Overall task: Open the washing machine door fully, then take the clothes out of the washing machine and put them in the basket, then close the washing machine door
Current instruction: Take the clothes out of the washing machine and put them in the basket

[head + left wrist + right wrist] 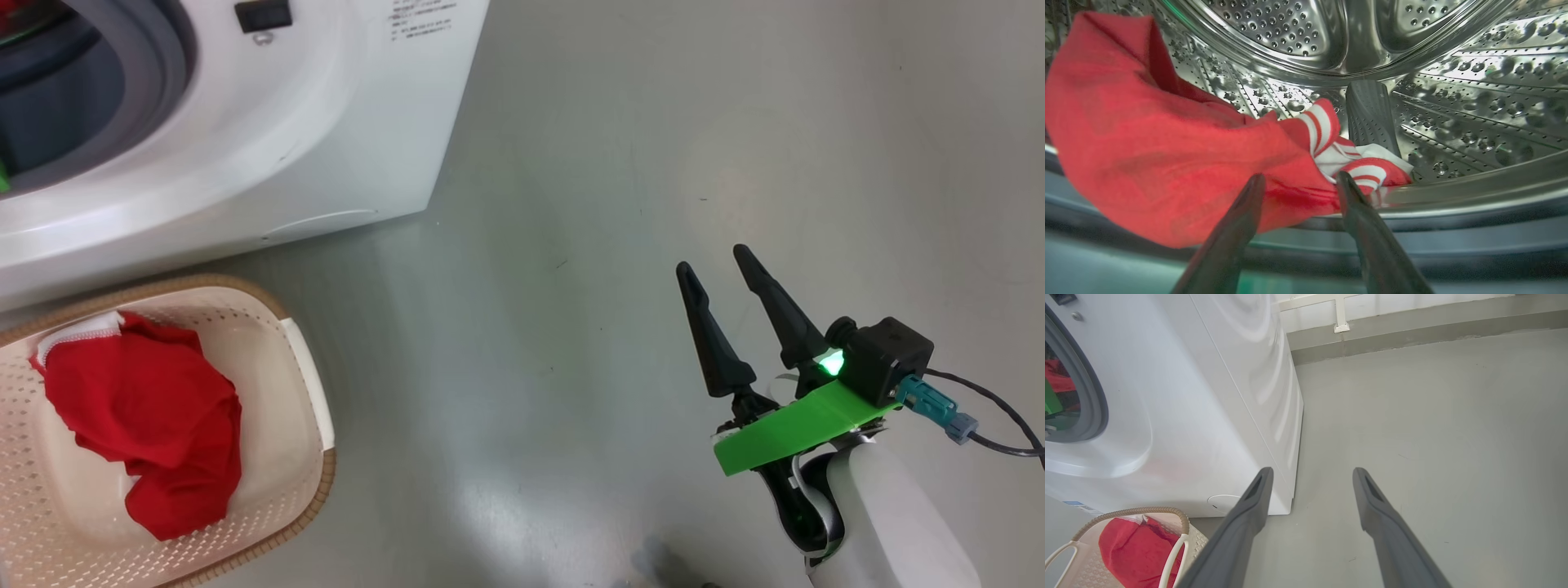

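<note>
The washing machine (245,122) stands at the upper left, its grey-sealed opening uncovered; the washing machine door is out of view. Inside the steel drum (1453,102) lies a red garment with white stripe trim (1167,143). My left gripper (1299,179) reaches into the drum, open, with its two fingers either side of the garment's lower edge. Another of the red clothes (147,408) lies in the basket (269,343) on the floor in front of the machine. My right gripper (713,261) hangs open over bare floor to the right, holding nothing.
In the right wrist view, the machine's white side (1188,416) is to the left of my right gripper (1312,473), and the basket (1126,510) with red cloth (1135,551) is at the lower left. Grey floor runs to a wall base (1412,335) beyond.
</note>
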Tool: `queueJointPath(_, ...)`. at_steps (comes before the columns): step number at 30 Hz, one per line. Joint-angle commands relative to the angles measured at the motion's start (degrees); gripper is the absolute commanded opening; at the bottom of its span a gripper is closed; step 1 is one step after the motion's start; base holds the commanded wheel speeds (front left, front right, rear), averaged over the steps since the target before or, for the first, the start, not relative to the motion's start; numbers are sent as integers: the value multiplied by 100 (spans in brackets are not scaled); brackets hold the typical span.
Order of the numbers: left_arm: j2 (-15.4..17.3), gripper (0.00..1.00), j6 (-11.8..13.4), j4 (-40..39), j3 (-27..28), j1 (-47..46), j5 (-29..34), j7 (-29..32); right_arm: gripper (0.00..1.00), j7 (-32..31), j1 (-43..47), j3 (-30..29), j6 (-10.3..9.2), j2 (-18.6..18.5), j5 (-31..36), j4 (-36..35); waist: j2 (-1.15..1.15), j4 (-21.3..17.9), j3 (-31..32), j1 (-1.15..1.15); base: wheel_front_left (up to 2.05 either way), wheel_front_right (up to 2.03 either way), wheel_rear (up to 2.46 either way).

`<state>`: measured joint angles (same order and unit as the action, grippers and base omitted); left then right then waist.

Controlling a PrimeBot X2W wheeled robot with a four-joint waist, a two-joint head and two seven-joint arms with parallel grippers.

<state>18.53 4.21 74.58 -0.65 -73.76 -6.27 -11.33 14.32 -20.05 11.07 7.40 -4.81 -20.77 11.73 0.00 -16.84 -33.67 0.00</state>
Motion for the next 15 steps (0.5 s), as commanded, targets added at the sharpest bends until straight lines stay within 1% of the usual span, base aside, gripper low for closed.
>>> queueJointPath(1,330,66,66,-86,31,-104,-42,13,100,68,55,120,9,27,-34,-145,0,-7,-16,0,0,0,0)
queueJointPath(2,336,47,90,-84,31,-108,-53,15,100,68,59,115,9,27,-33,-153,0,-7,-22,0,0,0,0)
queueJointPath(3,341,37,123,-82,27,-112,-58,18,100,68,64,110,9,27,-33,-162,0,-6,-29,0,0,0,0)
queueJointPath(4,344,22,149,-81,26,-120,-67,19,100,68,65,103,9,25,-33,-169,0,-1,-37,0,0,0,0)
queueJointPath(5,344,5,170,-79,18,-125,-70,21,100,68,66,93,9,26,-30,-173,0,5,-41,0,0,0,0)
queueJointPath(6,339,0,181,-78,14,-130,-79,18,100,68,67,85,9,27,-26,-173,0,10,-43,0,0,0,0)
queueJointPath(11,301,0,188,-73,-21,-158,-120,-1,100,68,37,82,9,40,-12,-173,0,47,-57,0,0,0,0)
queueJointPath(15,180,0,157,-71,2,-139,-217,-96,100,68,16,47,9,46,3,-183,0,133,-51,0,0,0,0)
